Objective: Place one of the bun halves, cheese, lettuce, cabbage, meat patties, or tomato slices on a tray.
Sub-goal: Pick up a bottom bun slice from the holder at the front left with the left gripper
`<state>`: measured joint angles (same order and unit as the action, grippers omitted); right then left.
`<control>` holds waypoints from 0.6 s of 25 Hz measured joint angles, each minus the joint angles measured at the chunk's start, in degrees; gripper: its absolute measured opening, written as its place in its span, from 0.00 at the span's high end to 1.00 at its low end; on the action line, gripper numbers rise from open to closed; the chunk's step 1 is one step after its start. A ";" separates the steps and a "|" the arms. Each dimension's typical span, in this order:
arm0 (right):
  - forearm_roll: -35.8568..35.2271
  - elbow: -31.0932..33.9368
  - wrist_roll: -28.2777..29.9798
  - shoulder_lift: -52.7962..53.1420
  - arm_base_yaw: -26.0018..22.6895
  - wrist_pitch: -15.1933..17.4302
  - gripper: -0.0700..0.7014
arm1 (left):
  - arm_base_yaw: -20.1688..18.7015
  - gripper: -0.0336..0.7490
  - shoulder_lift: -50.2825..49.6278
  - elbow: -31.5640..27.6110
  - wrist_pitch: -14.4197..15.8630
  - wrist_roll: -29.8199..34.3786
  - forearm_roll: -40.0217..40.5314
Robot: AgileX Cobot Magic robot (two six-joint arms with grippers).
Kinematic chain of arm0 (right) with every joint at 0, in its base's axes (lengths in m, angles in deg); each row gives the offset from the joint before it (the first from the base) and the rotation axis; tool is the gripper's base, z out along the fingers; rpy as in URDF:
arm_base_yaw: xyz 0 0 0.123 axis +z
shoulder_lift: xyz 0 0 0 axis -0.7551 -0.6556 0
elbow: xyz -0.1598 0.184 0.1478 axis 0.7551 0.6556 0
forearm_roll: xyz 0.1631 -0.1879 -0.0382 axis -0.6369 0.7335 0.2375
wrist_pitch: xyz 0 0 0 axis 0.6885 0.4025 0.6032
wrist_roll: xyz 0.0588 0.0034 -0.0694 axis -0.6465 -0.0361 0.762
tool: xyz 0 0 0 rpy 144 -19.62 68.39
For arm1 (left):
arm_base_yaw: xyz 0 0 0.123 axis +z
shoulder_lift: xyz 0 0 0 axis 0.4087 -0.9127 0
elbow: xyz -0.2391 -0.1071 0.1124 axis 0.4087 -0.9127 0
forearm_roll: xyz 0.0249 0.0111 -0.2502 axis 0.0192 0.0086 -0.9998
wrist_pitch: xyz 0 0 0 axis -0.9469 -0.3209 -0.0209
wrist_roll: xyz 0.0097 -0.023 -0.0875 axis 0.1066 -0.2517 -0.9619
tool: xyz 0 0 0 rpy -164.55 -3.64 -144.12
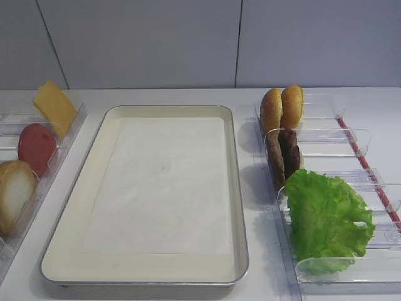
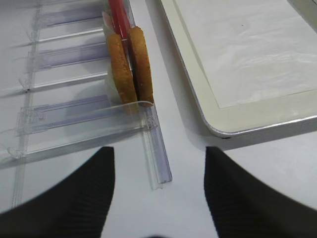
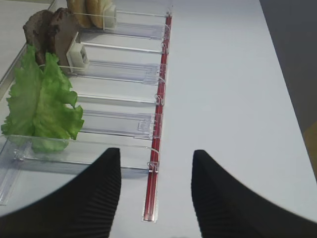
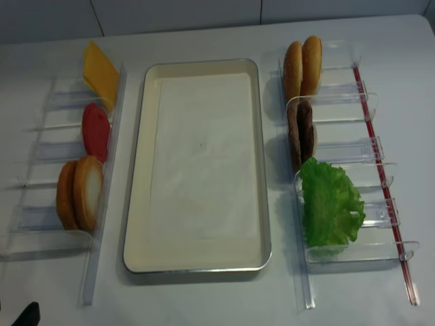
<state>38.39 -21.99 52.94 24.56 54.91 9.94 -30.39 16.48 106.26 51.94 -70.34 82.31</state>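
white table (image 1: pixel 188 97), grey panelled wall (image 1: pixel 144 41)

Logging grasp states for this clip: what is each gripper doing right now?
Left gripper: open, holding nothing, above the table near the bun halves.
Right gripper: open, holding nothing, near the lettuce rack.

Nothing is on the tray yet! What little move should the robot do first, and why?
Probably ease the left gripper forward and down toward the two bun halves standing on edge in the clear rack straight ahead of it. Its fingers stand apart and hold nothing, the tray holds only its paper liner, and those buns look like the closest food to that gripper.
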 joint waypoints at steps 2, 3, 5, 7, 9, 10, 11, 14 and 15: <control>0.00 0.00 0.00 0.00 0.00 0.00 0.44 | 0.00 0.48 0.00 0.00 0.00 0.00 0.00; 0.00 0.00 0.00 0.00 0.00 0.00 0.44 | 0.00 0.48 0.00 0.00 0.00 0.00 -0.04; 0.00 0.00 0.00 0.00 0.00 0.00 0.45 | 0.00 0.48 0.00 0.00 0.00 0.00 -0.14; 0.00 0.00 0.00 0.00 0.00 0.00 0.46 | 0.00 0.48 0.00 0.00 0.00 0.00 -0.25; 0.00 0.00 -0.39 0.00 0.00 0.00 0.48 | 0.00 0.48 0.00 0.00 0.00 0.00 -0.25; 0.00 0.00 -0.39 0.00 0.00 0.00 0.48 | 0.00 0.48 0.00 0.00 0.00 0.00 -0.25; 0.00 0.00 -0.39 0.00 0.00 0.00 0.50 | 0.00 0.48 0.00 0.00 0.00 0.00 -0.25; 0.00 0.00 -0.39 0.00 0.00 0.00 0.54 | 0.00 0.48 0.00 0.00 0.00 0.00 -0.25; 0.00 0.00 -0.39 0.00 0.00 0.00 0.55 | 0.00 0.48 0.00 0.00 0.00 0.00 -0.25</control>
<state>38.39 -21.99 52.55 24.56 54.91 9.94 -30.39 16.48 106.26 51.94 -70.34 82.06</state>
